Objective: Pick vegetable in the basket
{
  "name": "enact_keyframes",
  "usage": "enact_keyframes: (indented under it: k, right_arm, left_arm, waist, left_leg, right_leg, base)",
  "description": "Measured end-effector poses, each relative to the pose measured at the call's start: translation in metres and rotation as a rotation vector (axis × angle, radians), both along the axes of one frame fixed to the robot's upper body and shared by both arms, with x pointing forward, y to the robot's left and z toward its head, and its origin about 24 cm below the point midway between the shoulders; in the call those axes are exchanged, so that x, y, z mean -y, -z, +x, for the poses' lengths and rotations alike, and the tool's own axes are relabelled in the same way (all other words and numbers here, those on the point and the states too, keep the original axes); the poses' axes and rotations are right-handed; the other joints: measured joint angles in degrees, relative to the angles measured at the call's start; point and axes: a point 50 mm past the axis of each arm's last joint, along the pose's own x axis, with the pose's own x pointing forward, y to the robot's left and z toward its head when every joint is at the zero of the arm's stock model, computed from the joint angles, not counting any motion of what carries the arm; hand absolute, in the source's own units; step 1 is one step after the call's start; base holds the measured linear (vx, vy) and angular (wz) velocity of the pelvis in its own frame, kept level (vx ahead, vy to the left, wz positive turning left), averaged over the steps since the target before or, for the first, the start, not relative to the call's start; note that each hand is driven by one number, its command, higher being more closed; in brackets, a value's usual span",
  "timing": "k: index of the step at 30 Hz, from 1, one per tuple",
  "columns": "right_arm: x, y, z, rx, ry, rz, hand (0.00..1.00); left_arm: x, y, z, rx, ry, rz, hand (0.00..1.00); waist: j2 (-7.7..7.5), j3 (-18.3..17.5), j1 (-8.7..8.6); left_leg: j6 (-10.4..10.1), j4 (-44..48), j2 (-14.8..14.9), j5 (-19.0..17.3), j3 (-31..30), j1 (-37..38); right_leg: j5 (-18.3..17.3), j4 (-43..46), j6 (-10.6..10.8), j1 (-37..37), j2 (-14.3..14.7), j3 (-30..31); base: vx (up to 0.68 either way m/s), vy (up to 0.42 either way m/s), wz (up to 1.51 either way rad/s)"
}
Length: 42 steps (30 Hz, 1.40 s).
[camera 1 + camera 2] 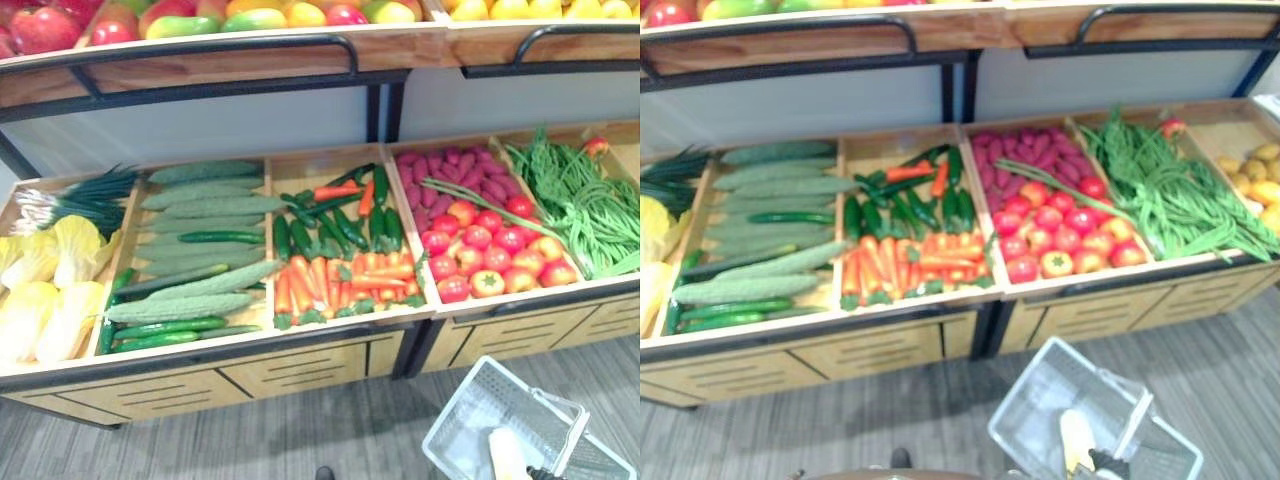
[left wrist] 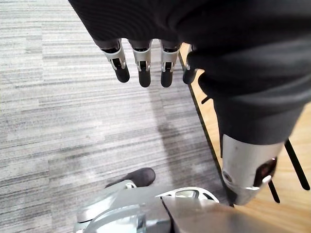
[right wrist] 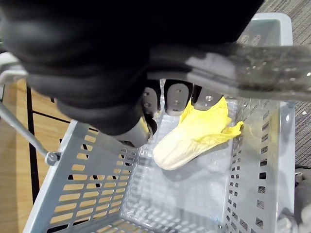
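The cabbage [image 3: 194,138] lies in the basket [image 1: 460,410], which is seen at 5 o'clock before the stand [image 1: 300,365]. Its long axis runs roughly 12 to 6 o'clock, the yellow leafy end nearest the handle [image 3: 252,58]. The right hand [image 3: 176,97] is curled round that handle. The left hand [image 2: 141,63] hangs over the floor [image 2: 58,121], fingers straight, nothing held.

- Basket [image 1: 497,398]: near corner cut off by bottom edge in head views.
- Cabbage [image 3: 194,138] inside it: leaf tip tucked behind right hand [image 3: 176,96] fingers.
- Right hand curled round handle [image 3: 243,58]; bar covers fingers' upper part.
- Top-shelf fruit [image 1: 250,16]: cut by top edge.
- Pale cabbages [image 1: 45,290], far L: cut by edge.
- Potatoes [image 1: 1257,175], far R: cut by edge.
- Red item [image 1: 597,146] among green beans [image 1: 580,205]: too small to ID.
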Motion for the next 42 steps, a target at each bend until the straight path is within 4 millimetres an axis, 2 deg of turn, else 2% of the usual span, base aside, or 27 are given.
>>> enact_keyframes:
  k: [2,3,6,8,9,13,15,17,20,28,35,36,42]
  right_arm:
    - [-0.005,0.001,0.001,-0.004,-0.021,0.007,1.0]
    - [-0.008,0.002,0.001,-0.005,-0.028,0.012,1.0]
    - [-0.023,0.006,0.004,-0.006,-0.052,0.05,1.0]
    - [-0.028,0.009,0.0,-0.014,-0.04,0.067,1.0]
    - [-0.029,0.009,0.001,-0.013,-0.04,0.072,1.0]
    - [-0.033,0.01,0.003,-0.015,-0.076,0.084,1.0]
    - [-0.034,0.011,0.005,-0.013,-0.082,0.092,1.0]
    - [-0.028,0.01,0.003,-0.017,-0.064,0.083,1.0]
    - [-0.024,0.011,0.0,-0.024,-0.072,0.085,1.0]
    - [-0.028,0.015,-0.01,-0.044,-0.03,0.121,1.0]
    - [-0.027,0.014,-0.013,-0.039,-0.022,0.116,1.0]
    - [-0.032,0.015,-0.003,-0.034,-0.071,0.124,1.0]
    - [-0.033,0.015,-0.002,-0.03,-0.073,0.126,1.0]
  left_arm:
    - [-0.004,-0.001,0.003,0.013,-0.017,0.015,0.0]
    - [-0.004,-0.002,0.005,0.02,-0.029,0.015,0.0]
    - [-0.011,-0.004,0.01,0.045,-0.067,0.029,0.0]
    - [-0.014,-0.005,0.014,0.058,-0.083,0.034,0.0]
    - [-0.016,-0.005,0.013,0.062,-0.103,0.037,0.0]
    - [-0.014,-0.004,0.008,0.057,-0.142,0.029,0.0]
    - [-0.013,-0.003,0.006,0.05,-0.144,0.023,0.0]
    - [-0.011,-0.002,-0.001,0.033,-0.149,0.019,0.0]
    - [-0.008,0.0,-0.006,0.014,-0.151,0.008,0.0]
    - [-0.005,0.001,-0.008,0.002,-0.144,0.0,0.0]
    - [-0.004,0.002,-0.009,-0.007,-0.14,-0.004,0.0]
    - [-0.009,0.001,-0.01,-0.034,-0.073,0.013,0.0]
    - [-0.01,0.001,-0.01,-0.033,-0.076,0.015,0.0]
  waist:
    - [-1.09,0.65,-0.15]
    - [-1.51,0.83,-0.1]
    - [-2.65,1.69,-0.16]
    - [-2.87,1.72,-0.08]
    - [-3.21,1.51,0.05]
    - [-3.31,0.66,1.5]
    - [-3.35,0.37,1.44]
    - [-1.91,-0.19,1.44]
    - [-0.72,-0.59,1.32]
    - [-0.11,-0.83,-0.06]
    - [0.69,-0.2,-0.12]
    - [-1.12,2.57,-1.78]
    - [-1.46,2.34,-1.73]
  left_leg:
    - [0.12,-0.01,-0.66,-0.06,-1.48,0.12]
    - [0.24,-0.02,-0.84,-0.14,-1.76,0.18]
    - [0.57,-0.06,-1.13,-0.36,-5.0,-0.16]
    - [0.37,-0.05,-0.77,-0.34,-7.53,-0.15]
    - [0.16,-0.04,-0.54,-0.44,-8.11,-0.02]
    - [0.16,0.33,0.16,-0.43,-10.72,0.1]
    - [0.11,0.36,0.4,-0.4,-11.59,0.47]
    - [-0.4,0.37,0.93,-0.17,-12.24,0.75]
    - [-2.01,0.37,1.53,0.88,-12.31,0.67]
    - [-2.58,0.36,2.76,1.33,-13.99,0.61]
    - [-2.13,-0.02,2.94,1.79,-14.22,-0.34]
    - [-3.57,-0.16,3.56,3.28,-14.24,-3.15]
    - [-3.66,-0.16,3.65,2.94,-13.12,-3.13]
  right_leg:
    - [-0.87,-0.52,-1.45,-0.58,1.93,5.76]
    - [-0.89,-1.21,-1.49,-0.24,2.37,6.77]
    - [1.19,-2.2,-2.73,0.96,4.45,11.95]
    - [2.74,-2.18,-2.17,1.52,5.71,15.06]
    - [3.43,-2.18,-1.06,2.09,6.04,15.51]
    - [4.07,-1.77,-0.04,2.68,7.14,15.5]
    - [4.12,-1.8,0.04,3.77,7.62,15.6]
    - [5.22,-2.1,1.28,4.34,8.41,15.71]
    - [6.81,-4.06,2.06,5.38,9.21,15.59]
    - [7.07,-8.1,1.89,8.54,10.62,12.65]
    - [7.02,-8.96,1.93,8.15,10.93,12.42]
    - [1.41,-10.91,2.53,7.96,11.76,12.72]
    - [1.42,-10.69,2.53,7.09,11.57,14.22]
  base:
    - [0.01,0.059,0.31]
    - [0.08,0.051,0.32]
    - [0.15,0.046,0.46]
    - [0.22,0.018,0.72]
    - [0.19,-0.015,0.46]
    - [0.23,-0.053,0.35]
    - [0.22,-0.08,0.38]
    - [0.17,-0.087,0.11]
    - [0.09,-0.069,-0.01]
    - [0.04,-0.113,0.14]
    - [-0.03,-0.046,0.0]
    - [0.0,0.0,0.0]
    - [0.01,-0.001,-0.08]
